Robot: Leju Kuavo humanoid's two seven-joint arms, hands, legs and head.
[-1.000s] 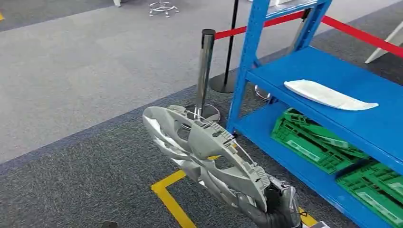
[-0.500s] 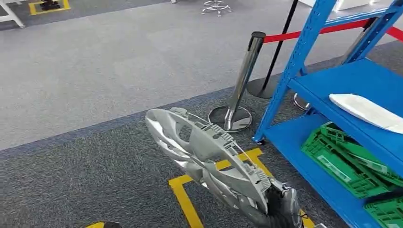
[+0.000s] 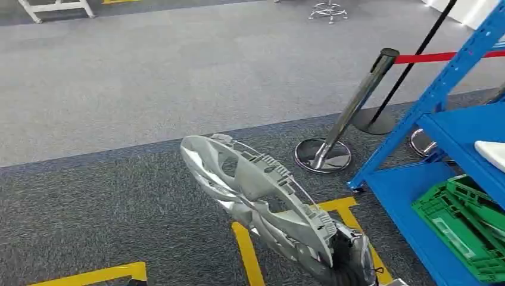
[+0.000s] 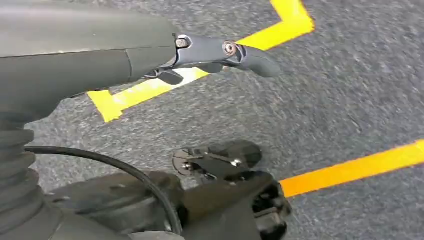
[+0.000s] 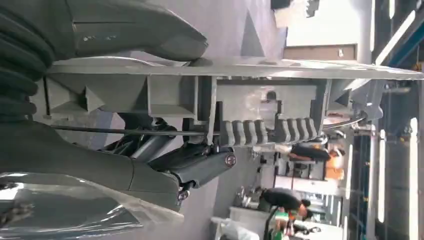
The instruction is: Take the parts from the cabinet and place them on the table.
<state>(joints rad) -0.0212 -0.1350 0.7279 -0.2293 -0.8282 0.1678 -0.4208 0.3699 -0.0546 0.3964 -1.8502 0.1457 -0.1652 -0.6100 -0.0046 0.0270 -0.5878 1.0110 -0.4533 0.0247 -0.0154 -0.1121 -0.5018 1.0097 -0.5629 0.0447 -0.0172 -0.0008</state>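
A large grey ribbed wheel-cover part point(image 3: 256, 190) juts forward and up over the carpet, and my right hand point(image 3: 351, 262) grips its near rim at the bottom of the head view. In the right wrist view the part's rim point(image 5: 250, 100) runs across the picture with the right hand point(image 5: 125, 165) clamped around it. The blue cabinet point(image 3: 452, 125) stands at the far right; a white part point(image 3: 493, 152) lies on its shelf. My left hand point(image 4: 220, 50) hangs over the floor, its fingers stretched out and holding nothing.
Green crates point(image 3: 464, 220) sit on the cabinet's bottom shelf. A chrome stanchion point(image 3: 351, 110) with a red belt point(image 3: 440, 56) stands just left of the cabinet. Yellow tape point(image 3: 250, 256) marks the dark carpet. Wide grey carpet stretches ahead and left. People stand far off in the right wrist view.
The camera has swung left: cabinet, stanchion and floor tape have slid toward the right edge. The grey part stays in my right hand, in the same place in the picture.
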